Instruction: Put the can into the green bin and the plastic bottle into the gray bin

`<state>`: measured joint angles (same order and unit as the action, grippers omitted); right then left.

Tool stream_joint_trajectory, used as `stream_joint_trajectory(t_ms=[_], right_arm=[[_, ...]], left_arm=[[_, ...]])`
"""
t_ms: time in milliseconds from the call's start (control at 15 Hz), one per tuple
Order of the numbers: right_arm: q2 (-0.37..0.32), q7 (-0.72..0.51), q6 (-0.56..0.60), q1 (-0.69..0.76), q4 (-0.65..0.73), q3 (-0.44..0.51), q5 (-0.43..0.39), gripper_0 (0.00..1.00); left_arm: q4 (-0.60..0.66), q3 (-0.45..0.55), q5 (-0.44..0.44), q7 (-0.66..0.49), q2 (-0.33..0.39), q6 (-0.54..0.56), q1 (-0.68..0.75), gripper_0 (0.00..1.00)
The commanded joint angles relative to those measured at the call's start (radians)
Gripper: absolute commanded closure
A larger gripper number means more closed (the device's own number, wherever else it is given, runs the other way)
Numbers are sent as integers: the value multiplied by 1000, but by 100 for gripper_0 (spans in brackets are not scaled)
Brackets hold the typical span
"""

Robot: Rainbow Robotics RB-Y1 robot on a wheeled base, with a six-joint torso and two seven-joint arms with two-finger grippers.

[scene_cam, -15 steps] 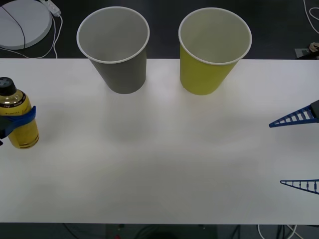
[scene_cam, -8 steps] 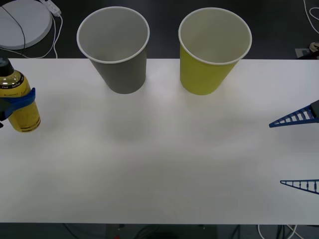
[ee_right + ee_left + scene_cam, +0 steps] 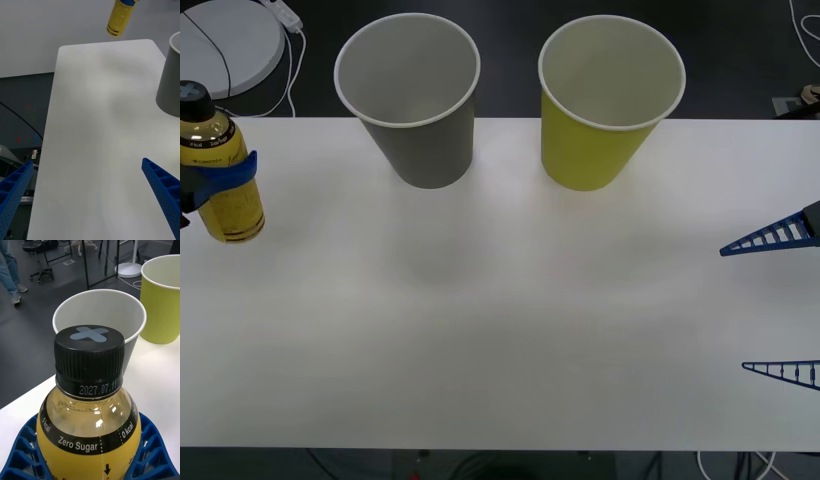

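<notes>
Left gripper (image 3: 220, 178) clamps small yellow plastic bottle (image 3: 222, 180) at midbody; a low carry could topple tall gray paper-cup bin (image 3: 412, 100). Right gripper (image 3: 780, 305) parked, fingers apart.

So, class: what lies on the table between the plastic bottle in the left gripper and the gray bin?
Nothing: in the front view only bare white table separates the plastic bottle, gripped by the left gripper, from the gray bin.

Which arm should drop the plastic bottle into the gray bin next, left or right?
Left. The left gripper already clamps the plastic bottle, lifted off the table near the gray bin. The right gripper hangs open at the far right edge.
</notes>
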<state>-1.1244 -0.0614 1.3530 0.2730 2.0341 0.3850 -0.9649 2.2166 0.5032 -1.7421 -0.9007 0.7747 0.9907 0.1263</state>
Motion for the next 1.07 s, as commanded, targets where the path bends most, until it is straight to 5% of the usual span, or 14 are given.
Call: stream_joint_trajectory(t_ms=[67,600,1067], right_arm=[[0,0,0,0,0,0,0,0],[0,0,0,0,0,0,0,0],[0,0,0,0,0,0,0,0]], left_arm=[[-23,0,-17,-24,0,65,-65,100],[-60,-11,-128,-124,6,281,-267,100],[-196,-92,-155,-127,31,333,-444,100]])
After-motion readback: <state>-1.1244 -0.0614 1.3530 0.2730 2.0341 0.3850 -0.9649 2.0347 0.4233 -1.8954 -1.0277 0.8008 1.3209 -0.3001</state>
